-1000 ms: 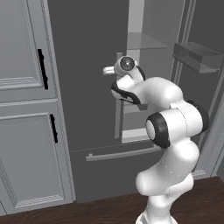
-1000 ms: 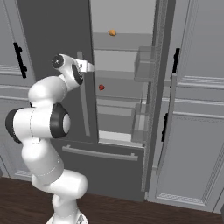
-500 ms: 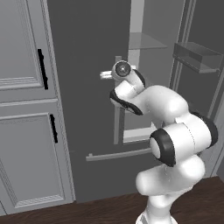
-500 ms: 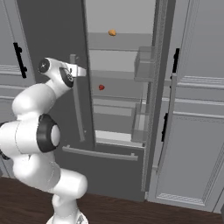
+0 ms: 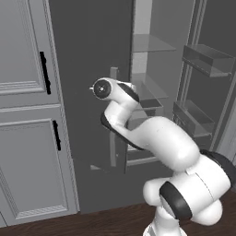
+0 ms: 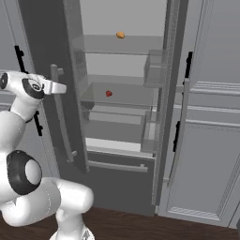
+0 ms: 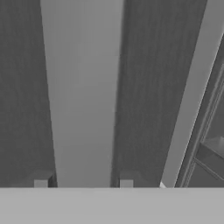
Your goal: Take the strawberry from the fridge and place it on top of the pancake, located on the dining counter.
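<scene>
The fridge (image 6: pixel 42 42) stands with both dark doors swung open onto its light grey inside. On a middle glass shelf lies the strawberry (image 6: pixel 108 93), a tiny red lump. My gripper (image 6: pixel 58 87) is at the upper part of the left door's long vertical handle (image 6: pixel 62 122). In the hand view the handle (image 7: pixel 83 96) runs straight up between my two fingertips (image 7: pixel 41 181), and the gripper (image 7: pixel 83 183) is shut on it. In the left base view my wrist (image 5: pixel 102 88) sits just left of that handle (image 5: pixel 113 120). The pancake and the dining counter are out of view.
A small orange-yellow lump (image 6: pixel 120 34) sits on the fridge's upper shelf. The right door (image 6: pixel 164 93) stands open with bins (image 6: pixel 154 70) on its inner side. Light grey cabinets with black handles flank the fridge (image 5: pixel 27 115) (image 6: pixel 211 117). Dark wood floor lies below.
The left fridge door has swung further open as my hand drew its handle back and to the left. The strawberry has stayed on its shelf.
</scene>
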